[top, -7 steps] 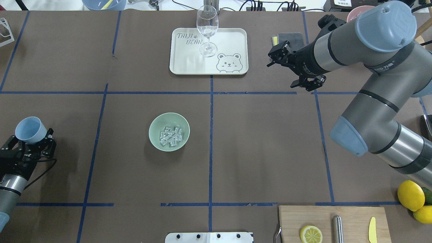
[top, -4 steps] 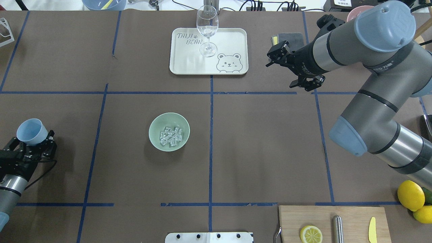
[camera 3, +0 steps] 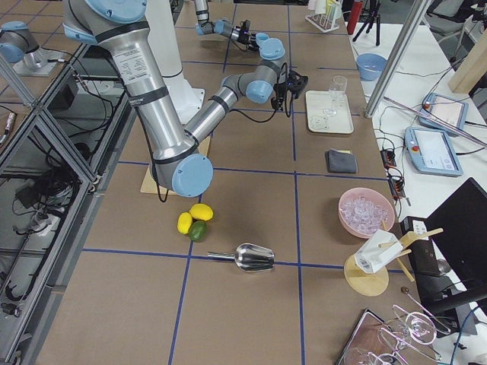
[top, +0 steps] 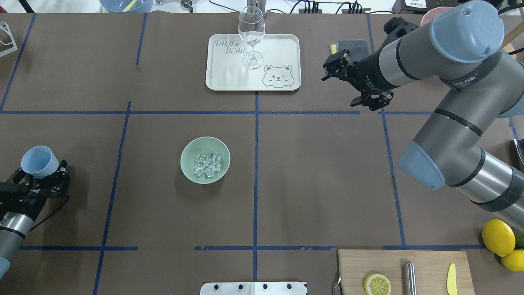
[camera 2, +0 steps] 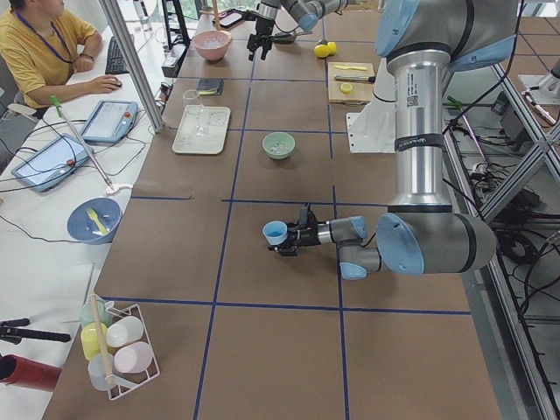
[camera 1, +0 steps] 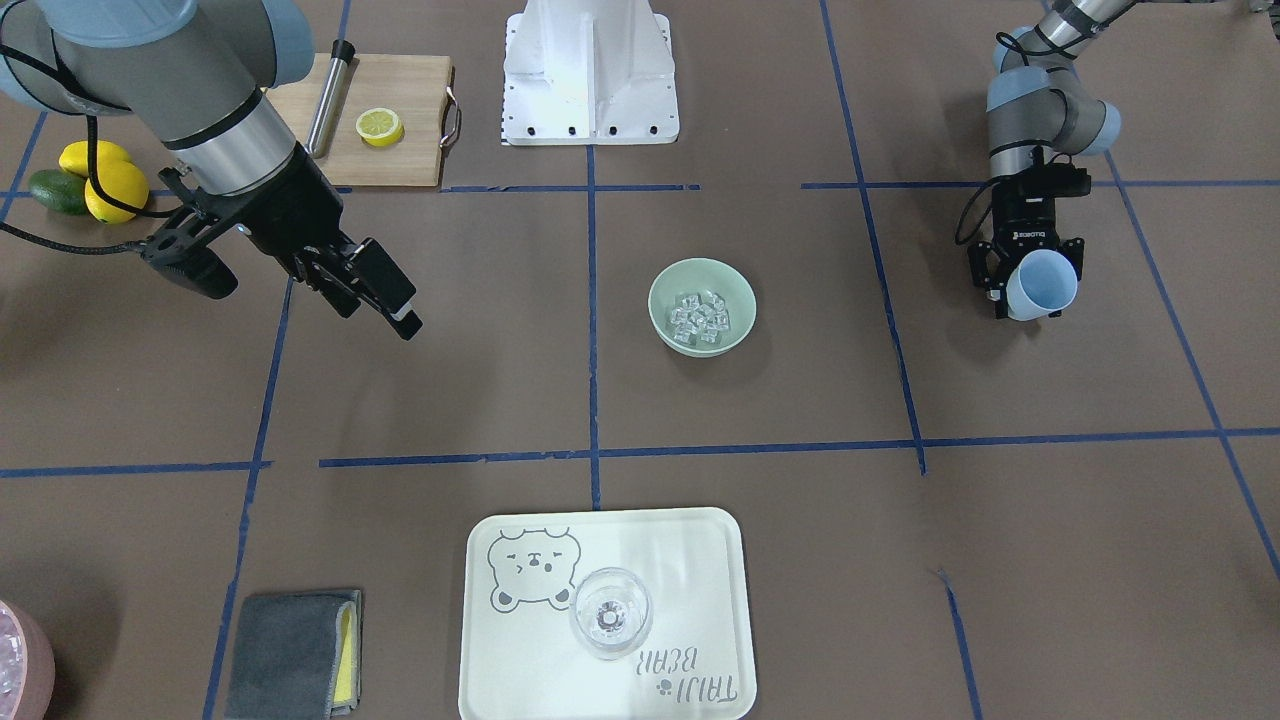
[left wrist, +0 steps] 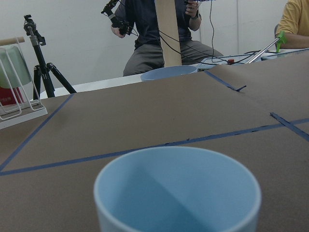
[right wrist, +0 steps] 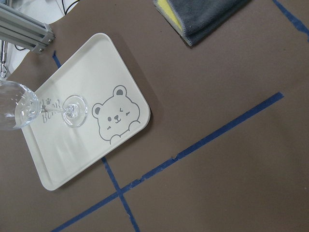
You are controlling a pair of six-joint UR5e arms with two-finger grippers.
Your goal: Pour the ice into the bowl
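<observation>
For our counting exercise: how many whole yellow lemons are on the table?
2. One whole yellow lemon and the second lemon lie beside a dark green fruit, near the wooden cutting board on the robot's right. The board's cut lemon half is excluded; none seems hidden.

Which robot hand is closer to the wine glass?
Right. The right gripper hangs open beside the tray under the wine glass; the left gripper, holding the blue cup, is far across the table.
</observation>
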